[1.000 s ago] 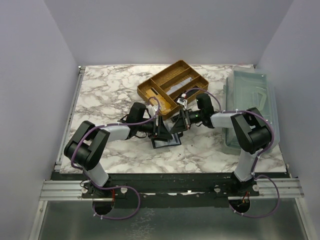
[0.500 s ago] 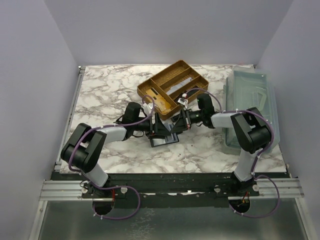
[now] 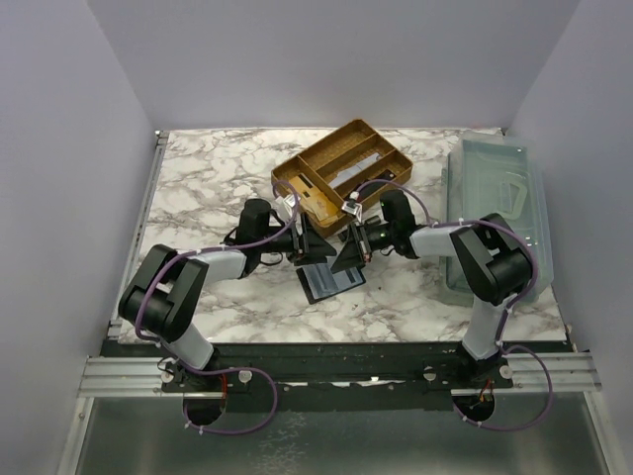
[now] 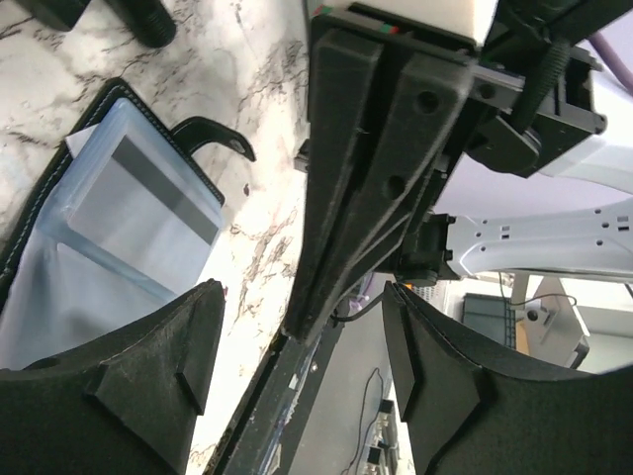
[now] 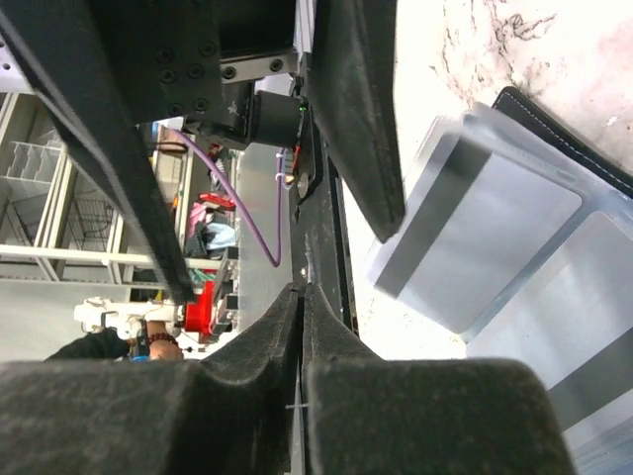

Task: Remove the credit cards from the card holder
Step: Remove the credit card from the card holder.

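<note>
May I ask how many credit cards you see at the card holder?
2: one credit card sticks out over the edge of the card holder, a second card lies lower inside it. More may be hidden underneath.

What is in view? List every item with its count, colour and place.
table: one, white-grey marble, under everything
organiser tray: one, golden brown, far centre
bin: one, clear, right edge
card holder: one, black, lying open at centre
credit cards: at least one visible, pale grey-blue, in the holder
left claw: one, black, open, above the holder
right claw: one, black, shut, facing the left claw
</note>
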`<act>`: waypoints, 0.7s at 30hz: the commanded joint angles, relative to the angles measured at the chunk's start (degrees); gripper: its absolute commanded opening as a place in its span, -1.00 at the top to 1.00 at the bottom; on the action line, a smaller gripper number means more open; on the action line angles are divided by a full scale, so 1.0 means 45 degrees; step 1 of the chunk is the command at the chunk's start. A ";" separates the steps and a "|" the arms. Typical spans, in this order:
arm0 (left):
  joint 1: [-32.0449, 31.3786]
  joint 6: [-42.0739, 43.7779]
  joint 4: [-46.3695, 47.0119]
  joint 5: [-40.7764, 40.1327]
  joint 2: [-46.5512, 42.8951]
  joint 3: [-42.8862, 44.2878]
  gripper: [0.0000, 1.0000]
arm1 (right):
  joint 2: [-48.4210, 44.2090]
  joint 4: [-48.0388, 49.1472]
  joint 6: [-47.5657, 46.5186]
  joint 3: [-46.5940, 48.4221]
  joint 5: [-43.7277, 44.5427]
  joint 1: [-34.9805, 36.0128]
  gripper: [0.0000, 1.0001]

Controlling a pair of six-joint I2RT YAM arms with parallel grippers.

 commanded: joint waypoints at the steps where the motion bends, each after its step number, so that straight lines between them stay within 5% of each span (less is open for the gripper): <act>1: 0.0025 -0.0179 0.0291 0.0198 0.0590 -0.0130 -0.40 | 0.0295 0.0201 -0.0346 -0.0102 -0.0172 0.0091 0.88; 4: 0.0028 -0.0136 0.0193 0.0120 0.0599 -0.0211 -0.40 | 0.0276 -0.1788 -0.1720 0.0436 0.0882 0.0086 0.93; 8: 0.0021 0.0263 -0.0404 -0.0176 0.0447 -0.0171 -0.41 | -0.0016 -0.2086 -0.2650 0.0405 0.1119 0.0107 0.57; 11: 0.0037 0.1216 -0.1590 -0.0843 0.0035 0.0146 -0.39 | -0.0178 -0.3099 -0.4544 0.0647 0.1117 0.0169 0.49; 14: 0.0067 0.3506 -0.5746 -0.3602 -0.1134 0.0952 -0.38 | -0.0908 -0.4705 -0.7468 0.1075 0.1682 0.0343 0.43; 17: 0.0081 0.5251 -0.7914 -0.7069 -0.2997 0.1362 -0.41 | -0.2187 -0.6014 -1.1204 0.1015 0.2947 0.1108 0.14; 20: 0.0107 0.5400 -0.7977 -0.8481 -0.4856 0.0833 -0.95 | -0.3099 -0.6658 -1.5102 0.0594 0.4624 0.2684 -0.28; 21: 0.0216 0.5310 -0.8047 -0.8478 -0.5227 0.0681 -0.97 | -0.3247 -0.6736 -1.6618 0.0375 0.4969 0.3064 -0.42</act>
